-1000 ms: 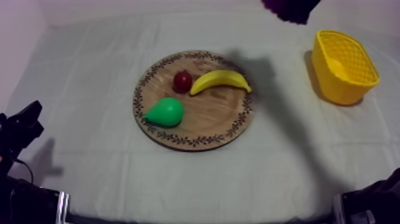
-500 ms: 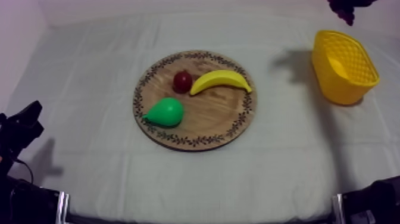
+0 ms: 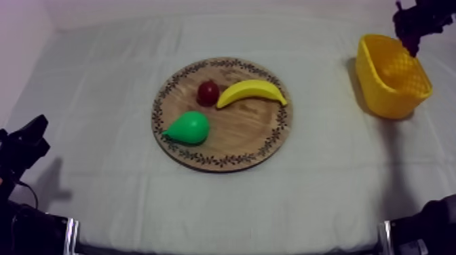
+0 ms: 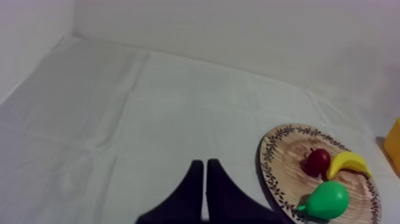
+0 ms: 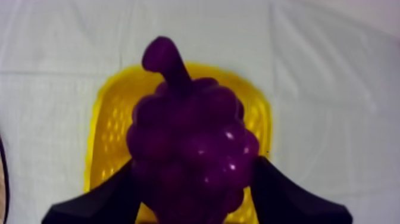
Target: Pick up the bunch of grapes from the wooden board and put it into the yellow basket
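Note:
A purple bunch of grapes [image 5: 190,149] hangs, stem up, directly above the yellow basket [image 5: 110,137], and my right gripper [image 5: 194,173] is shut on it, one black finger [image 5: 110,196] at each side. From above, that gripper [image 3: 415,28] hovers over the far rim of the basket [image 3: 393,78] at the table's right. The round wooden board [image 3: 268,139] in the middle carries a banana [image 3: 251,91], a small red fruit [image 3: 207,93] and a green pear [image 3: 188,127]. My left gripper [image 4: 204,179] is shut on nothing and rests low at the left, short of the board [image 4: 275,179].
The grey-white cloth lies bare between the board and the basket. My left arm [image 3: 24,146] stays at the lower left edge and part of the right arm [image 3: 424,227] at the lower right. A pale wall rises behind the table.
My right gripper has carried the grapes rightward and down, from the far middle-right of the table to just over the basket. The left arm and the fruit on the board are unmoved.

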You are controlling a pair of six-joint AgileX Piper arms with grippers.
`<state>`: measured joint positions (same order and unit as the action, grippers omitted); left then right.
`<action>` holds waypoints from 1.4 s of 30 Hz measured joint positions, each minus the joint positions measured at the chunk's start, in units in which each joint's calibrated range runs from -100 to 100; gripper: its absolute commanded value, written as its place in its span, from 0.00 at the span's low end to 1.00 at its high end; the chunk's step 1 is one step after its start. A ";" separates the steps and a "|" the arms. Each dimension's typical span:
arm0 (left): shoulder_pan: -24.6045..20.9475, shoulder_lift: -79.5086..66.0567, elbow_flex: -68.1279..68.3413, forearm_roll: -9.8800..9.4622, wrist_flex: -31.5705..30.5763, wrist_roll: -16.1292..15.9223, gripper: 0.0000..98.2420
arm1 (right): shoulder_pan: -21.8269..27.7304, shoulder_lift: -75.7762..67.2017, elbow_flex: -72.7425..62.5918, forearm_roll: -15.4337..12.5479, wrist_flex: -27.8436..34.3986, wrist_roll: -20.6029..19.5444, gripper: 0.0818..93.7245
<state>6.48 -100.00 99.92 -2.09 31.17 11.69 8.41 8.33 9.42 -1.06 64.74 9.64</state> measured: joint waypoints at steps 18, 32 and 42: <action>0.00 0.00 0.00 0.00 0.00 0.00 0.00 | 0.81 14.95 -2.17 -1.07 1.65 0.07 0.75; 0.00 0.00 0.00 0.00 0.00 0.00 0.00 | 2.37 6.02 2.37 -2.36 -9.99 2.77 0.68; 0.00 0.00 0.00 0.00 0.00 0.00 0.00 | 2.73 -14.01 15.37 -3.13 -21.89 5.28 0.57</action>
<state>6.48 -100.00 99.92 -2.09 31.17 11.69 11.14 -5.68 24.78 -4.18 42.85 14.92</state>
